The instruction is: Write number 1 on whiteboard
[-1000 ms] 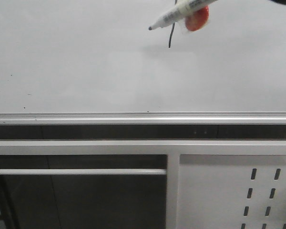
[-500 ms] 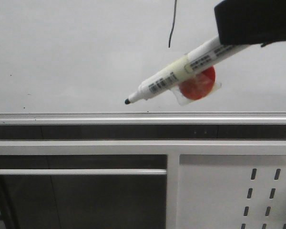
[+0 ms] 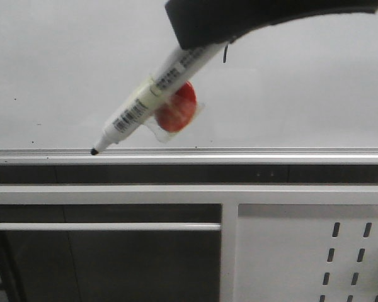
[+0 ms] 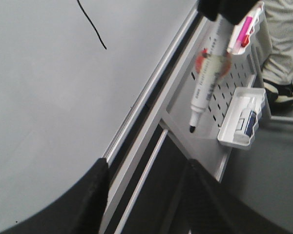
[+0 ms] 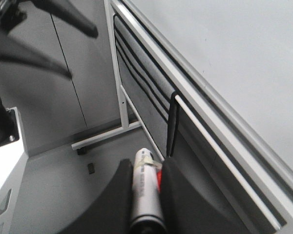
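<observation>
The marker (image 3: pixel 152 95) was held by the right gripper (image 5: pixel 145 195), its jaws closed on the barrel, as the right wrist view showed. In the front view the marker was angled downward with its black tip at the silver rail (image 3: pixel 239 153) along the lower edge of the whiteboard (image 3: pixel 63 69); contact between tip and rail could not be confirmed. A red disc (image 3: pixel 175 114) in clear wrap was attached to the barrel. This low, tilted hold was judged consistent with a pen taken off the writing area once the stroke was complete.

The number 1 (image 4: pixel 92 25) was seen in the left wrist view as a thin black, slightly curved stroke on the board, apart from the marker tip. In the front view it was almost wholly hidden behind the gripper.

The left gripper (image 4: pixel 144 192) was seen with jaws apart and nothing between them.

The board surface was pale, glossy and smooth. Below it a grey slotted panel (image 4: pixel 219 95) carried a white tray (image 4: pixel 237 124) holding further pens. A grey floor (image 5: pixel 63 195) was visible.
</observation>
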Controlling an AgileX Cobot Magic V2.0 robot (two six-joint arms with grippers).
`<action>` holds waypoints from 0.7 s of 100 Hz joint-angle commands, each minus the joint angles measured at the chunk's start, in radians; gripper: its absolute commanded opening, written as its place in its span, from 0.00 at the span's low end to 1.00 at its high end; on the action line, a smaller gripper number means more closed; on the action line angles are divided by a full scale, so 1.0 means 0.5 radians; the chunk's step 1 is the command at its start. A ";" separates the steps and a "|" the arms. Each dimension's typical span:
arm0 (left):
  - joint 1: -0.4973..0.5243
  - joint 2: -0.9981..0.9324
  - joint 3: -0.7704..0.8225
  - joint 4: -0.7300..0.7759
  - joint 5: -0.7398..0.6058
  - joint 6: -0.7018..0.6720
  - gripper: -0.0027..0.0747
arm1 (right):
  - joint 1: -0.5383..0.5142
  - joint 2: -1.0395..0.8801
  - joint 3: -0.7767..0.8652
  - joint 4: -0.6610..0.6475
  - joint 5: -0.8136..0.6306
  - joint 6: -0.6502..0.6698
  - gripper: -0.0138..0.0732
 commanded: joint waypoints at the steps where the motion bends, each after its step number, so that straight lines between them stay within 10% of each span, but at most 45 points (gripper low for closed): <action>1: -0.044 0.028 -0.092 0.002 -0.035 0.104 0.52 | 0.004 0.028 -0.145 0.020 -0.075 -0.010 0.07; 70: -0.117 0.524 -0.095 0.094 -0.495 0.153 0.52 | -0.234 0.128 -0.271 0.020 0.291 0.018 0.07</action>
